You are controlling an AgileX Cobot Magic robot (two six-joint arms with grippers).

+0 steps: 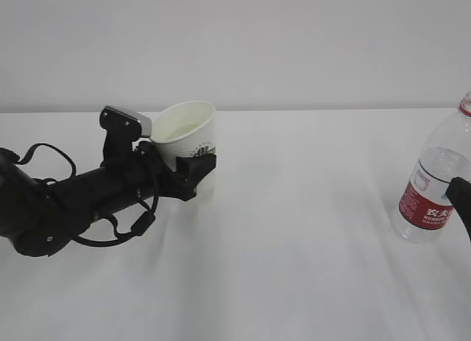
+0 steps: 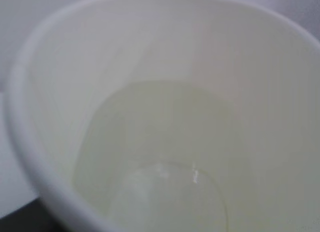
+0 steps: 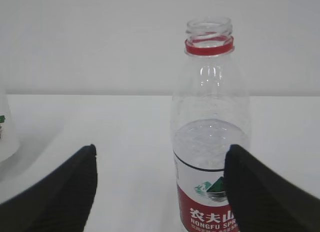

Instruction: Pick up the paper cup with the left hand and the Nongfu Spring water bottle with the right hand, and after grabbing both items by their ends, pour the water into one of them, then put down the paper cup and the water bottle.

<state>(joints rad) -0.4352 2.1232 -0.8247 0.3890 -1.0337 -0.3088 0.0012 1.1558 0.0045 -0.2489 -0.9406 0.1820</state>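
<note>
left gripper (image 1: 193,168) clamped around the paper cup (image 1: 188,138), cup tilted toward the arm over the white table (image 1: 294,245); water (image 2: 165,162) visible inside it. right gripper (image 3: 160,187) spread wide, fingers (image 3: 250,189) not gripping. nongfu spring water bottle (image 3: 210,142) upright, uncapped, partly filled, far right, well apart from cup.

1. Left arm (image 1: 66,201) lies low, stretched rightward, its gripper (image 1: 188,168) clamped round the cup (image 1: 190,135)
2. Right gripper (image 3: 160,187) spread wide, jaws level, pointing forward; only a dark sliver shows at the exterior view's right edge
</note>
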